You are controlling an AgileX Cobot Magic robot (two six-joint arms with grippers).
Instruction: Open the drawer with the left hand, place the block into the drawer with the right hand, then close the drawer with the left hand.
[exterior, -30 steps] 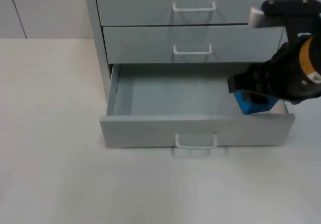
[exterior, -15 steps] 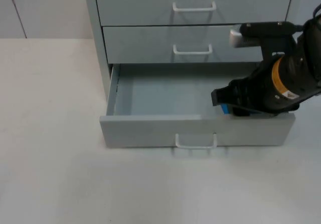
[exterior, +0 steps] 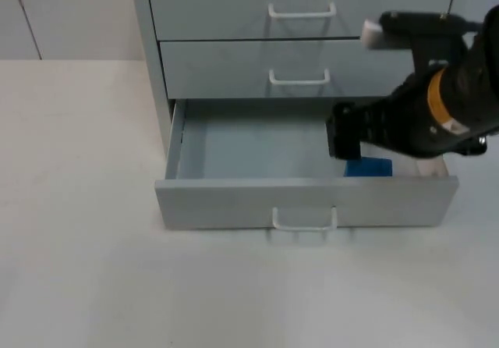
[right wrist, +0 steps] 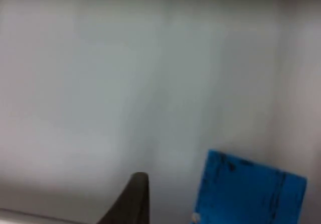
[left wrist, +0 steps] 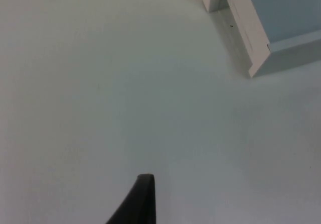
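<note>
Block (exterior: 369,167) lies in the open drawer (exterior: 304,201).
Right gripper (exterior: 341,139) hovers above it, fingers' state unclear; right wrist view shows the block's scuffed top; left gripper (left wrist: 142,200) over bare bench (left wrist: 100,93).

My right arm (exterior: 437,106) reaches in from the upper right of the top view, wrist bent down, its right jaws (exterior: 347,139) low and pointing downward. One dark fingertip (right wrist: 131,199) of theirs shows in my right wrist view. My left arm waits aside, one fingertip (left wrist: 138,201) hanging above the surface.
</note>
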